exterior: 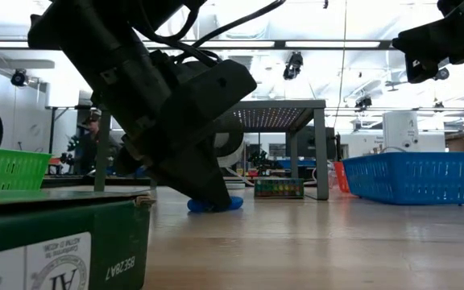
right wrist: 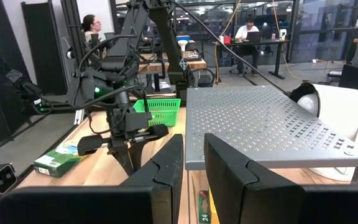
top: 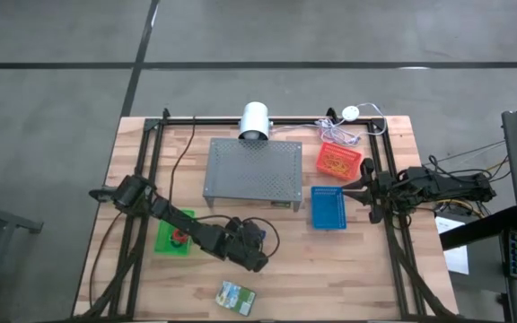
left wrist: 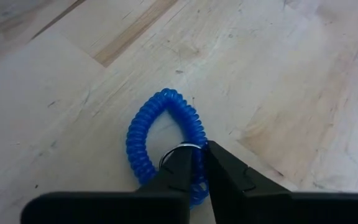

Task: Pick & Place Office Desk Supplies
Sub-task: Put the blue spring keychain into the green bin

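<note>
A blue coiled loop band with a small metal ring lies flat on the wooden table, and my left gripper is shut on its near end. In the low view the band shows under the gripper's tip. From above, that gripper is right of the green basket, which holds a red thing. A green-and-white printed box lies near the front edge. My right gripper waits raised at the table's right, fingers close together and empty. My left gripper pinches the blue band between its two fingers at the end that carries the metal ring. The fingers slant down from the table's left. The rest of the loop lies flat on the table beyond the fingertips.
A grey perforated stand sits at the middle back, with a blue basket and a red basket to its right. A white cylinder and cables lie at the far edge. People sit in the room beyond the table.
</note>
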Tool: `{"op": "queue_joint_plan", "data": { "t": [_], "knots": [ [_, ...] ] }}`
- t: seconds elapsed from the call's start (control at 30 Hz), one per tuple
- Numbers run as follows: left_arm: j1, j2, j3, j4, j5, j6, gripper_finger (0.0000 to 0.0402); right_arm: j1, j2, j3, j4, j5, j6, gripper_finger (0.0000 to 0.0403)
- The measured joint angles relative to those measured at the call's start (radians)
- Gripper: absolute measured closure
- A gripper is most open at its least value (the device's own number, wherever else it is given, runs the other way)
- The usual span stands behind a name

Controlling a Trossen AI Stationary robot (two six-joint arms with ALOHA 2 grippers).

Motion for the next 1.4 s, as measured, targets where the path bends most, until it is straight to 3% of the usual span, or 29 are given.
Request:
{"op": "queue_joint_plan", "data": {
  "t": [0.8, 1.17, 1.4],
  "knots": [
    [-0.005, -0.085, 0.025, -0.066, -0.004, 0.082, 0.0372, 0.0, 0.0, 0.0, 0.0, 0.0, 0.0, 0.0339],
    [-0.03, -0.244, 0.026, -0.234, -0.088, 0.073, 0.0372, 0.0, 0.0, 0.0, 0.0, 0.0, 0.0, 0.0339],
    [-0.077, -0.371, 0.027, -0.437, -0.208, -0.101, 0.0372, 0.0, 0.0, 0.0, 0.0, 0.0, 0.0, 0.0339]
  ]
}}
